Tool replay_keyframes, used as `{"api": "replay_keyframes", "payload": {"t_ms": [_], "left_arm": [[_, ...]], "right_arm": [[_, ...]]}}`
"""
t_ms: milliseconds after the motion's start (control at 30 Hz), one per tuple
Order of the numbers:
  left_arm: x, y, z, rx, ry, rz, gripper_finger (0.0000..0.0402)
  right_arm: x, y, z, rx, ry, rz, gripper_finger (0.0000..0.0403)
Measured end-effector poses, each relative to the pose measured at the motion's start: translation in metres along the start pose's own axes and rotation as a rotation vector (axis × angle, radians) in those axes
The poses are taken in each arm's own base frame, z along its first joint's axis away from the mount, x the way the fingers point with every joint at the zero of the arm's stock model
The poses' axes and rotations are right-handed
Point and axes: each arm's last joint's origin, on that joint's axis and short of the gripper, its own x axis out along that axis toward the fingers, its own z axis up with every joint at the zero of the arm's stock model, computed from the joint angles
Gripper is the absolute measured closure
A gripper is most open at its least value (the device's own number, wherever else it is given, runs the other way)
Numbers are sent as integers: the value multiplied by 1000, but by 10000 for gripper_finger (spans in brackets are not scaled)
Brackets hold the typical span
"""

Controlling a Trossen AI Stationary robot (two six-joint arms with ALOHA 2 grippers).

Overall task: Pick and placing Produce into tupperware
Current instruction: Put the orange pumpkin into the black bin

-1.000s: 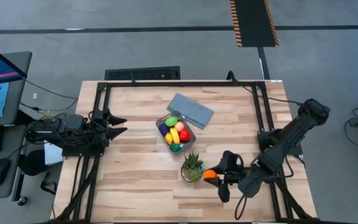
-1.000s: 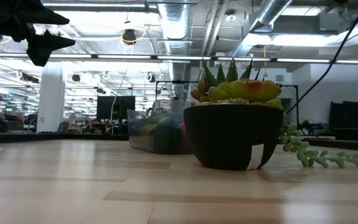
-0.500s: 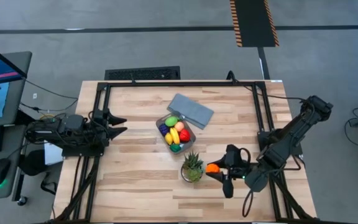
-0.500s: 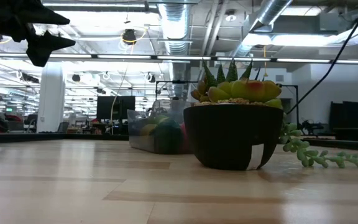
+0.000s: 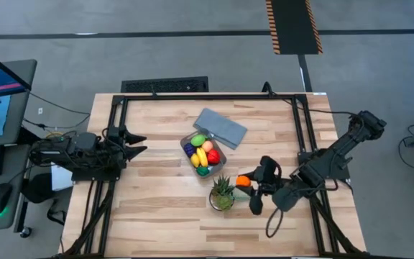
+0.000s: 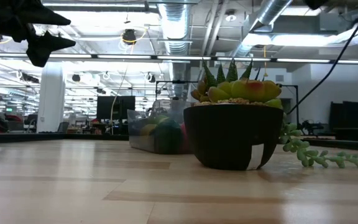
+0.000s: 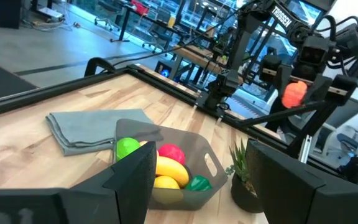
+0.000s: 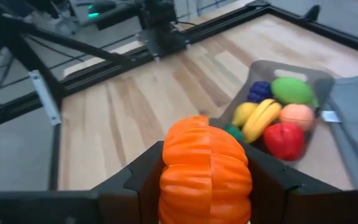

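An orange toy pumpkin (image 8: 205,171) is held by my right gripper (image 5: 249,184), which is shut on it above the table, just right of the potted plant (image 5: 222,193). The clear tupperware (image 5: 203,152) stands at the table's middle with several toy fruits in it, among them a yellow banana (image 8: 261,118), and rests on its base. From the left wrist view, the pumpkin (image 7: 294,94) hangs well up and to the right of the tupperware (image 7: 166,168). My left gripper (image 5: 134,144) waits open at the table's left edge, pointing level toward the tupperware. My right gripper pinches the pumpkin by two opposite ribbed sides (image 8: 169,180) between its two fingers (image 8: 138,183). The fingers come from the table's right, slanting a little downward. The pumpkin is lifted clear of the table and fills the gap between the fingers.
A folded grey cloth (image 5: 221,128) lies just beyond the tupperware, toward the far right. The plant's black pot (image 6: 232,134) stands between the table's near edge and the tupperware. A black frame (image 5: 207,98) runs around the tabletop. Bare wood lies left of the tupperware.
My right gripper has carried the pumpkin up and toward the table's far edge, staying on the plant's right side, closer to the tupperware, rolling a little on the way. The pumpkin stays between the fingers.
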Motion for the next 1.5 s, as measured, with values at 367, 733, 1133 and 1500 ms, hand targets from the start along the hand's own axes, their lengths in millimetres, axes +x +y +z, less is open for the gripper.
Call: {"api": "replay_keyframes", "payload": {"t_ms": [367,733,1133,1500], "left_arm": [[0,0,0,1,0,0,168],[0,0,0,16,3,1,168],[0,0,0,25,4,2,168],[0,0,0,28,4,2,168]], "right_arm": [[7,-22,13,-18,-25,-61,208],[16,-45,29,-37,-48,-133,207],[35,-68,47,-56,-47,-133,206],[50,-93,71,-62,-100,-99,207]]}}
